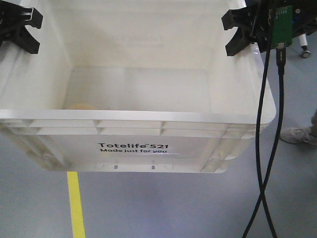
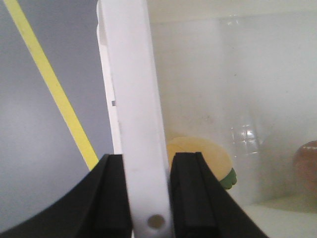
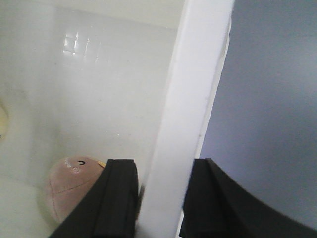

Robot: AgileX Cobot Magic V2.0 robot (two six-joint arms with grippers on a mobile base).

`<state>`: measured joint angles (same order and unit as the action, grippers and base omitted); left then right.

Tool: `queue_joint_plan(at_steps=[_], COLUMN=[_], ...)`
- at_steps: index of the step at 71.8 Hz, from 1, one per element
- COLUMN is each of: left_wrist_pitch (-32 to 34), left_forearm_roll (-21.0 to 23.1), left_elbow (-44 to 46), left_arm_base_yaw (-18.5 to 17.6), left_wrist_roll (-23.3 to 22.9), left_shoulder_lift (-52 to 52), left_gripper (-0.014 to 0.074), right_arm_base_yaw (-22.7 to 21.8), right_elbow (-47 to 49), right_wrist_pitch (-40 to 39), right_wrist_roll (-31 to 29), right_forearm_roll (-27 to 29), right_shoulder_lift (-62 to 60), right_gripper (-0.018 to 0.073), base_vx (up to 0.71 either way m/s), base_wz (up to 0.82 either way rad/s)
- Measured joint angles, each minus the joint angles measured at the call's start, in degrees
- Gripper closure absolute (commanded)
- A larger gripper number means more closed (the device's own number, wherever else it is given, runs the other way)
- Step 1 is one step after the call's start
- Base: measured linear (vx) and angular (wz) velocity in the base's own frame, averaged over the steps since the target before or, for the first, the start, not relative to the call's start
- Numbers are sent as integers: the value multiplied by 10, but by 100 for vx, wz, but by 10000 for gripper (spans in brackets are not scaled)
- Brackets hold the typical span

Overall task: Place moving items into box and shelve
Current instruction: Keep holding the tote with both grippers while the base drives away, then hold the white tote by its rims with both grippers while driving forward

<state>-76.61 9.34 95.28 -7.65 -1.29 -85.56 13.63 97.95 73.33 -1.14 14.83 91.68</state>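
Note:
The box (image 1: 133,116), a large white tote printed "Totelife 521", fills the front view above the grey floor. My left gripper (image 1: 20,27) clamps its left rim, and my right gripper (image 1: 242,29) clamps its right rim. In the left wrist view the left gripper (image 2: 147,198) is shut on the white rim (image 2: 133,99). In the right wrist view the right gripper (image 3: 161,198) is shut on the opposite rim (image 3: 190,109). Both moving items lie inside: the cream-yellow one (image 2: 203,153) near the left wall, just showing over the front rim (image 1: 81,105), and the reddish-brown one (image 3: 69,186) near the right wall (image 2: 306,166).
A yellow tape line (image 1: 75,203) runs along the grey floor under the box's left side. Black cables (image 1: 267,148) hang from the right arm down past the box's right corner. A person's shoe (image 1: 297,135) stands at the right edge.

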Motion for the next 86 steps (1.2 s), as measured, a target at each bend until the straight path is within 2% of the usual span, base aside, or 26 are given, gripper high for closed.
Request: queue_joint_plan(at_steps=[45,86], left_wrist_pitch=[0,0], left_forearm_roll=[-1,-1], left_elbow=[0,0], left_arm_base_yaw=[3,3], left_wrist_roll=[0,0], left_shoulder_lift=[0,0], left_gripper=[597,597], right_arm_base_yaw=[0,0], right_elbow=[0,0], right_wrist_pitch=[0,0], right_wrist_roll=[0,0], right_forearm_roll=[2,2], right_shoulder_lift=[0,0], right_gripper=[562,562], base_vx=[22,32], base_wz=[50,16])
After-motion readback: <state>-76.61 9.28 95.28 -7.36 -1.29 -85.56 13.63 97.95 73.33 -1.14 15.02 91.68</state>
